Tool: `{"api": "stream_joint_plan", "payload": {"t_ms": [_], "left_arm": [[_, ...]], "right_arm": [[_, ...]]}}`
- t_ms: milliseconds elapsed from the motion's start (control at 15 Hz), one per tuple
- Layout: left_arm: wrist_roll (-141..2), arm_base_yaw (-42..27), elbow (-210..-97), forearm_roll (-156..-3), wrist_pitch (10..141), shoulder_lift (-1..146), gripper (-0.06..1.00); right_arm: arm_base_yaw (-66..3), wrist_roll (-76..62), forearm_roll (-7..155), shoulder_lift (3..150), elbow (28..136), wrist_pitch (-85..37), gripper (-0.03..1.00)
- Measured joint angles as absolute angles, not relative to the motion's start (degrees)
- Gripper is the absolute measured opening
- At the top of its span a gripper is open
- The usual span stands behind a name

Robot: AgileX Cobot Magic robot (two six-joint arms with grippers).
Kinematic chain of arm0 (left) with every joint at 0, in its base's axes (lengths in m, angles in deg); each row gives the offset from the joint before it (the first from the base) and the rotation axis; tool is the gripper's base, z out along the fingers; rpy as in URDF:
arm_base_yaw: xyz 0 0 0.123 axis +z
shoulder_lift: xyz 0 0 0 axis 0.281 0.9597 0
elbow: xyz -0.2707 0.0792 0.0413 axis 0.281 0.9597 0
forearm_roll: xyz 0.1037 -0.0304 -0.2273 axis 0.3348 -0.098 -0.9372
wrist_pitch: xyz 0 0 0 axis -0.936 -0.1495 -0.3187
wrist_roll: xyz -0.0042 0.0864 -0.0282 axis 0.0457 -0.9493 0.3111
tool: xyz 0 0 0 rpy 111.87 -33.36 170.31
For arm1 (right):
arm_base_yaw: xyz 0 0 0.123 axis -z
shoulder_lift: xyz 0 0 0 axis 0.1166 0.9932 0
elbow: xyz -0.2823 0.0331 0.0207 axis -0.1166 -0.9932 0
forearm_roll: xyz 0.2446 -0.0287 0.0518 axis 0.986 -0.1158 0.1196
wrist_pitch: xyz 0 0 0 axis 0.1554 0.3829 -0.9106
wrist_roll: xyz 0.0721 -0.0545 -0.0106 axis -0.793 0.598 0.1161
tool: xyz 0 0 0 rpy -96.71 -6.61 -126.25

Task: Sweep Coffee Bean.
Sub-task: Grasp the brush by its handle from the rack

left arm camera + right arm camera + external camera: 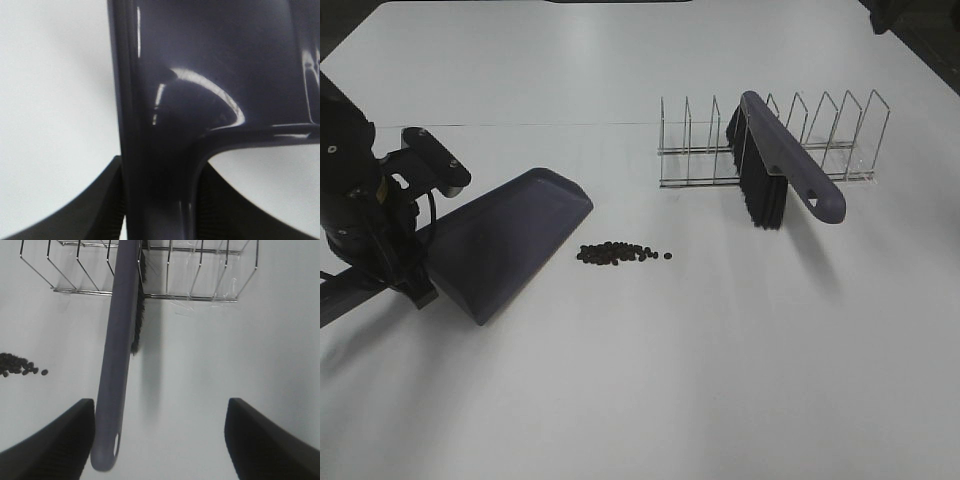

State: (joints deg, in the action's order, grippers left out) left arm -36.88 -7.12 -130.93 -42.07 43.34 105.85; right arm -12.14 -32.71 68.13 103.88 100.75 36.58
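Note:
The coffee beans (620,253) lie in a small dark cluster on the white table, just in front of the purple dustpan's (510,235) wide edge. My left gripper (415,290) is shut on the dustpan's handle; in the left wrist view the dustpan (200,75) fills the frame and the left gripper (160,210) clamps the handle. The purple brush (780,170) with black bristles leans in the wire rack (830,140). My right gripper (160,440) is open and empty, still well above the brush handle (117,365). The beans also show in the right wrist view (17,365).
The wire rack (200,295) stands at the back right of the table, with the brush handle sticking out toward the front. The right arm shows only a little at the top right edge of the exterior view.

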Motion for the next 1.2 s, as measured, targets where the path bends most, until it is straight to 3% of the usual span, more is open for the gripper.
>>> {"api": "stream_joint_plan", "payload": {"t_ms": [333, 467, 1200], "left_arm": [[-36.94, -7.12, -130.93, -42.01, 43.34, 105.85, 0.35], [-36.94, -7.12, -130.93, -42.01, 43.34, 105.85, 0.35], [-36.94, -7.12, -130.93, -42.01, 43.34, 105.85, 0.35]], "right_arm": [[-13.63, -32.71, 72.88, 123.42, 120.46, 36.7, 0.63], [-14.37, -32.59, 72.88, 126.86, 123.26, 36.7, 0.63], [-14.72, -30.19, 73.74, 141.01, 124.7, 36.7, 0.63]]}}
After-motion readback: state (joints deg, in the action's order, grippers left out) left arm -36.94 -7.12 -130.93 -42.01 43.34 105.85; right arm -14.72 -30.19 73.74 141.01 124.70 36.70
